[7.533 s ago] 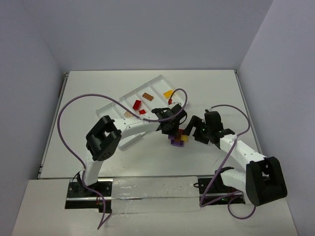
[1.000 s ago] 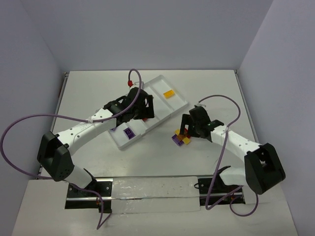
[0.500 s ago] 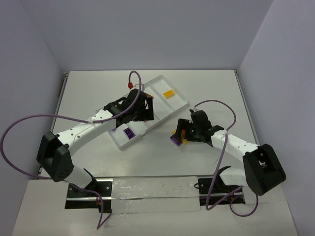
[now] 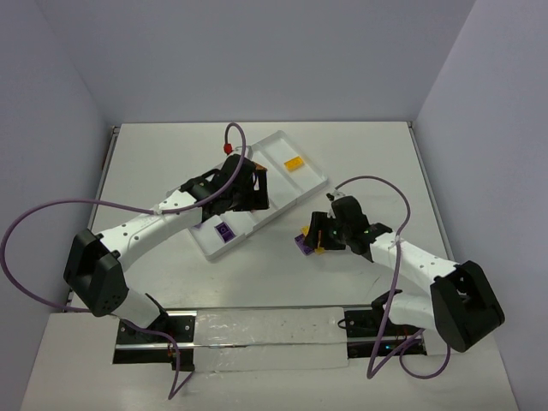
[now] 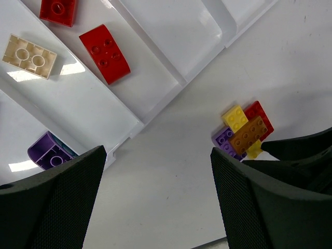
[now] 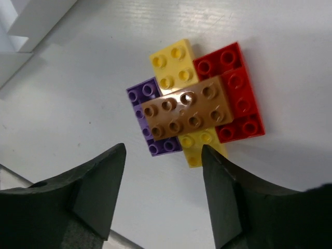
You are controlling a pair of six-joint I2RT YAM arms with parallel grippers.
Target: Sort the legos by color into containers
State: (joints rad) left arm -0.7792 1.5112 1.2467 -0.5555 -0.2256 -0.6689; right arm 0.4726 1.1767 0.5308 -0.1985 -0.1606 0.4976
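While left gripper and right gripper gape | cluster: 1 brown lego atop red, purple, yellow | tray: 2 red legos, 1 tan lego, 1 purple lego

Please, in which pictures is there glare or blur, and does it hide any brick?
Left wrist view: bright glare patches lie on the white tray beside the tan brick and the purple brick in it, but they hide no brick. Right wrist view: a small shine sits on the brown brick, and the studs are slightly blurred but visible. Top view: even light, soft shadows.
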